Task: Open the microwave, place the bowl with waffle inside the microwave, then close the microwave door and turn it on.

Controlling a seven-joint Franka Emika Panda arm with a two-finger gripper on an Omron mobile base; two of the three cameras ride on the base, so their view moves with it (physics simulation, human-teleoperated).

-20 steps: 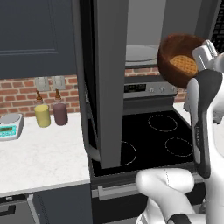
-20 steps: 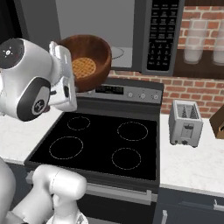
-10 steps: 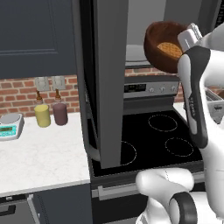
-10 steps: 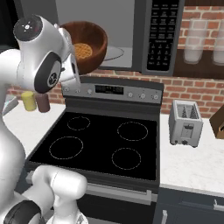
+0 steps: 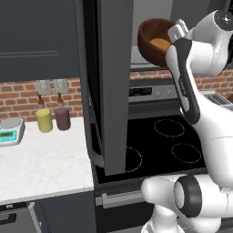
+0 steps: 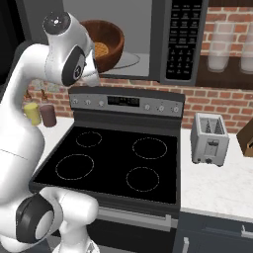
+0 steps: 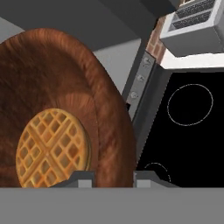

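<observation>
microwave (image 6: 148,39) open, microwave door (image 5: 113,82) swung wide at 9 o'clock. bowl (image 6: 106,42) held tilted at cavity mouth, 12 o'clock above stove (image 6: 113,158). gripper (image 7: 113,177) jaws clamped on bowl rim. waffle (image 7: 52,146) inside; risk: tilt slides it out, or rim clips frame.

Light is even and soft throughout, with no single visible source and nothing blown out. The white robot arm (image 6: 29,123) shades gently from bright to pale grey across its curves. The microwave door (image 5: 111,82) stands as a dark, nearly flat slab, and the cabinets beside it are dim. The stove top (image 6: 113,160) is solid black, its burner rings crisp, without glare. The marble countertop (image 5: 43,159) carries only faint shadows under the condiment bottles. In the hand view the bowl (image 7: 83,100) and waffle (image 7: 52,148) are sharp (grain slightly smeared). No blur or bending at the edges.
</observation>
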